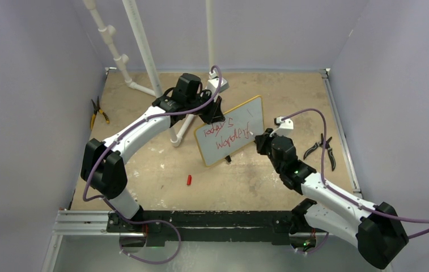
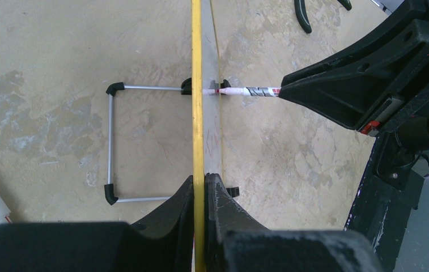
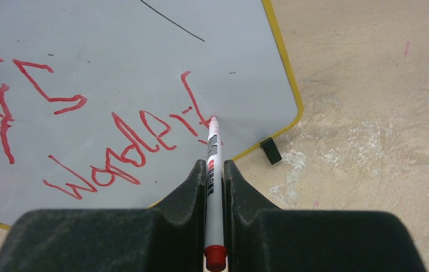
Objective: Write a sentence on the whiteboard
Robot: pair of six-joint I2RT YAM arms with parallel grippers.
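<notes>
The whiteboard (image 1: 232,139), white with a thin yellow frame, stands tilted on the table's middle. Its red sentence (image 1: 226,136) runs in two lines; in the right wrist view the sentence (image 3: 121,141) ends at an "f"-like stroke. My left gripper (image 1: 211,116) is shut on the board's top yellow edge (image 2: 198,113), seen edge-on. My right gripper (image 1: 259,139) is shut on a white marker (image 3: 212,170) with a red end; the marker's tip touches the board's lower right. The marker (image 2: 246,91) also shows in the left wrist view, meeting the board.
A red marker cap (image 1: 188,180) lies on the table in front of the board. Pliers (image 1: 321,148) lie at the right, yellow-handled pliers (image 1: 97,111) at the left. White pipes (image 1: 138,51) stand at the back left. The board's wire stand (image 2: 111,141) rests behind it.
</notes>
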